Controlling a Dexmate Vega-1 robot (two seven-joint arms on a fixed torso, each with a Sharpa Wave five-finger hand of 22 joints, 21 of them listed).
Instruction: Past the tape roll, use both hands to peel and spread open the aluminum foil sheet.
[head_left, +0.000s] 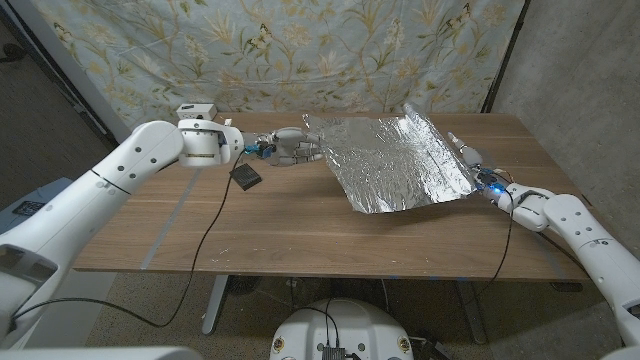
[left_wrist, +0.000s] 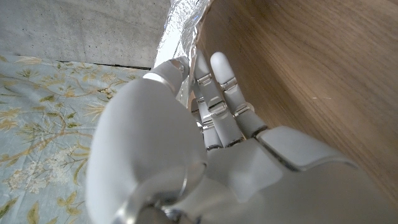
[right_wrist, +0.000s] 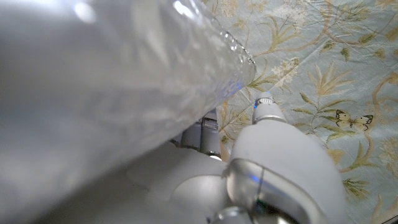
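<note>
The crinkled aluminum foil sheet (head_left: 400, 160) hangs spread out over the far middle of the wooden table (head_left: 300, 235), its near edge lifted off the wood. My left hand (head_left: 288, 146) grips the sheet's left edge. In the left wrist view my left hand (left_wrist: 217, 118) has its fingers held together, and the foil (left_wrist: 186, 25) shows just past their tips. At the sheet's right corner my right hand (head_left: 476, 168) holds the foil. The foil (right_wrist: 93, 74) lies close and blurred over my right hand (right_wrist: 273, 155) in the right wrist view.
A small flat black object (head_left: 245, 177) lies on the table just near of my left hand. A thin black cable (head_left: 210, 235) runs from my left arm across the table's front edge. A floral cloth (head_left: 300, 50) hangs behind the table.
</note>
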